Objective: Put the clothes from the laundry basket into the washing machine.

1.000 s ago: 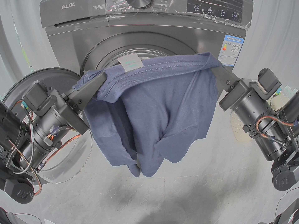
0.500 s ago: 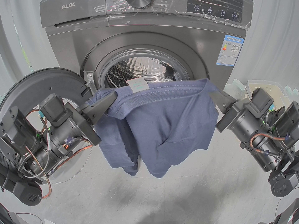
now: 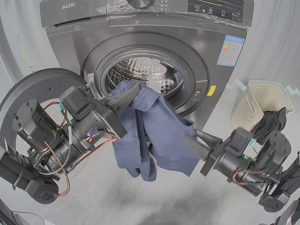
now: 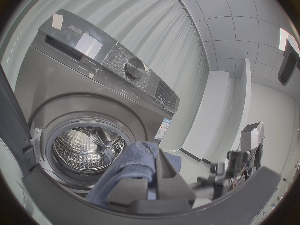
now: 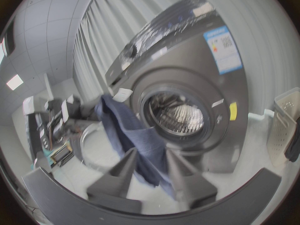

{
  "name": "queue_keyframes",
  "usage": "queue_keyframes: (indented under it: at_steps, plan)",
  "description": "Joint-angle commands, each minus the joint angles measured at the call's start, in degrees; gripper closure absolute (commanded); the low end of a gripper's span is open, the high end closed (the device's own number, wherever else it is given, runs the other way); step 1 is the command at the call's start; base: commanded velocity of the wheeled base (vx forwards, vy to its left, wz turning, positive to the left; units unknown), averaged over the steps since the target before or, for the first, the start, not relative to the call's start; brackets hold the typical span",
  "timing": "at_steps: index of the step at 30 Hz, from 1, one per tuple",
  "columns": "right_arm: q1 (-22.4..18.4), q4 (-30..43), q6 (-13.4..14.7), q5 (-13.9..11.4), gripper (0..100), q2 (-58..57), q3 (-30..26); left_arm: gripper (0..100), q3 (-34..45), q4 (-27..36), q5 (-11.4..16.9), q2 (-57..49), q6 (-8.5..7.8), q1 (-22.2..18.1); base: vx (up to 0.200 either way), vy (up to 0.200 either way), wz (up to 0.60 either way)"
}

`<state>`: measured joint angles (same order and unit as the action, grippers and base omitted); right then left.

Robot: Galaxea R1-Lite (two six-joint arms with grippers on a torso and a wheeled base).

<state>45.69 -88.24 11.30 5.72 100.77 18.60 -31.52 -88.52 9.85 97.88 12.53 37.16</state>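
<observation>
hanging from the left gripper, whose fingers pinch its bunched top, the blue shirt is right at the lower lip of the opening of the washing machine, most of its cloth draping down outside, so i judge it is held high there to be fed over the lip and inside. the right gripper, fingers spread wide and holding nothing, is below and right of that opening beside the shirt's hem, likely so that it can take hold of the shirt again lower down. right of the machine stands the laundry basket, a dark garment draped over its rim.
</observation>
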Motion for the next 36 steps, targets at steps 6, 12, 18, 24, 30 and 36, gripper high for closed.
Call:
queue_keyframes:
  at_steps: [6, 12, 18, 24, 30, 36]
  plan:
    - [7.92, -0.01, 0.13, -0.36, 0, 6.90, -7.35, 100, -4.33, 0.19, -0.18, 3.55, -0.14, 1.69, 0.000, 0.000, 0.00]
    - [3.44, -0.01, -0.40, -0.36, 0, 12.00, 0.47, 100, -4.77, 0.10, 0.17, 3.64, -0.14, 2.13, 0.000, 0.000, 0.00]
    - [-1.22, -0.01, -0.49, -0.53, 0, 14.98, 4.95, 100, -4.25, -0.08, 0.17, 3.02, -0.14, 2.22, 0.000, 0.000, 0.00]
    - [-3.77, -0.01, -1.19, -4.14, 0, 17.45, 7.50, 100, -4.33, -0.08, 0.26, 3.02, -0.14, 2.22, 0.000, 0.000, 0.00]
    - [-3.24, -0.01, -1.28, -6.95, 0, 21.84, 11.90, 100, -4.25, -0.08, 0.35, 3.02, -0.14, 2.22, 0.000, 0.000, 0.00]
    - [-2.62, -0.01, -2.25, -7.39, 0, 27.20, 17.96, 100, -4.33, -0.08, 0.08, 2.84, -0.14, 2.22, 0.000, 0.000, 0.00]
